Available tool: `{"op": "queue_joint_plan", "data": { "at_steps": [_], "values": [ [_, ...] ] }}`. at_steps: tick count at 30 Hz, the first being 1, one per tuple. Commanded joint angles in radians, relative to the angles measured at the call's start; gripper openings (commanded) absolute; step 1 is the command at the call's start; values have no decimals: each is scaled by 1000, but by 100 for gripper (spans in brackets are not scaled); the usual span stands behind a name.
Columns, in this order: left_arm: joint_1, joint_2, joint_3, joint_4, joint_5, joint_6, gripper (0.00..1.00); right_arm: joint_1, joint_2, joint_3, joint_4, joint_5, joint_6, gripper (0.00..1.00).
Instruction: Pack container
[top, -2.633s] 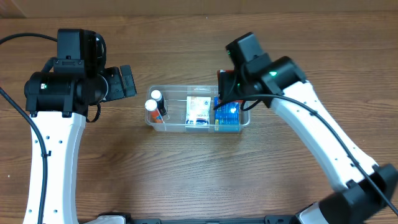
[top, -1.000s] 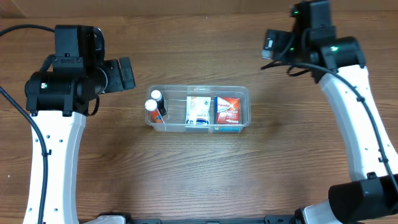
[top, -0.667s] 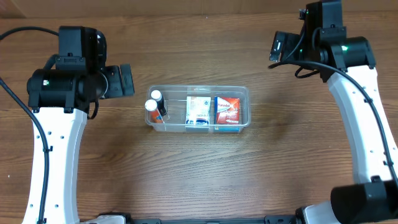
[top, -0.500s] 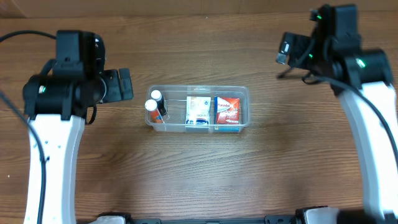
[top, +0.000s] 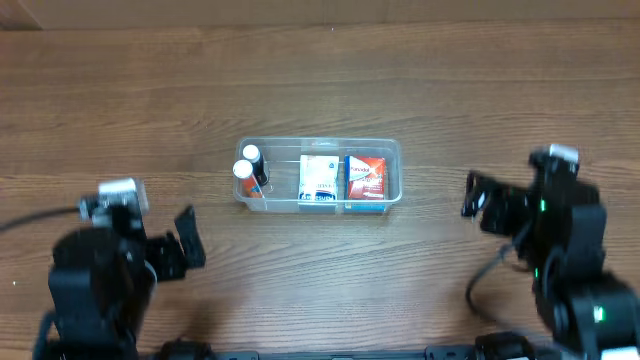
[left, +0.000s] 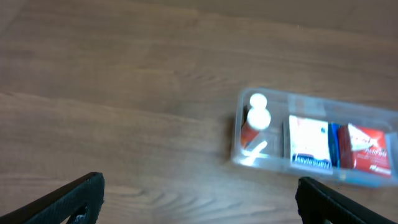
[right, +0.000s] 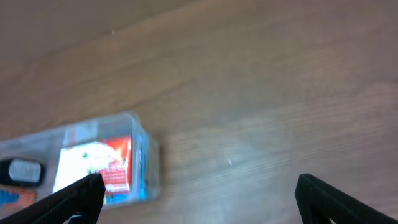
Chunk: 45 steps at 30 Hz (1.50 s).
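Holding nothing, my left gripper (left: 199, 193) is spread wide, with only the bare wood table (left: 124, 74) showing between its two fingers. It hangs well off to the left of the container (top: 320, 143) and touches nothing. My right gripper (right: 199, 190) is spread wide too, holding nothing, well off to the right of the container. The container sits flat on the table. Inside it, two white-capped bottles (top: 247, 163) stand at its left end, a white box (top: 319, 177) is in its middle, and a red box (top: 367, 177) is at its right end.
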Motion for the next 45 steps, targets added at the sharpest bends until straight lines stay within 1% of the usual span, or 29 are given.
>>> {"op": "queue_joint_plan", "data": {
  "at_steps": [1, 8, 15, 16, 30, 33, 36, 45],
  "values": [
    [3, -42, -55, 2, 2, 11, 100, 1, -100, -59, -21, 10, 12, 100],
    [3, -36, -58, -48, 2, 12, 100, 1, -98, -59, -85, 10, 12, 100],
    [3, -35, -58, -69, 2, 12, 100, 1, -98, -59, -91, 10, 12, 99],
    [3, -35, -58, -68, 2, 12, 100, 1, -98, -59, -91, 10, 12, 100],
    [3, -35, -58, -68, 2, 12, 100, 1, -109, -60, -100, 10, 12, 100],
    [3, -35, -58, -68, 2, 12, 100, 1, -152, -69, -99, 11, 4, 100],
    [3, -35, -58, -68, 2, 12, 100, 1, -232, -128, -48, 10, -66, 100],
    [3, -35, -58, -69, 2, 12, 100, 1, -523, -433, 193, -65, -212, 100]
  ]
}}
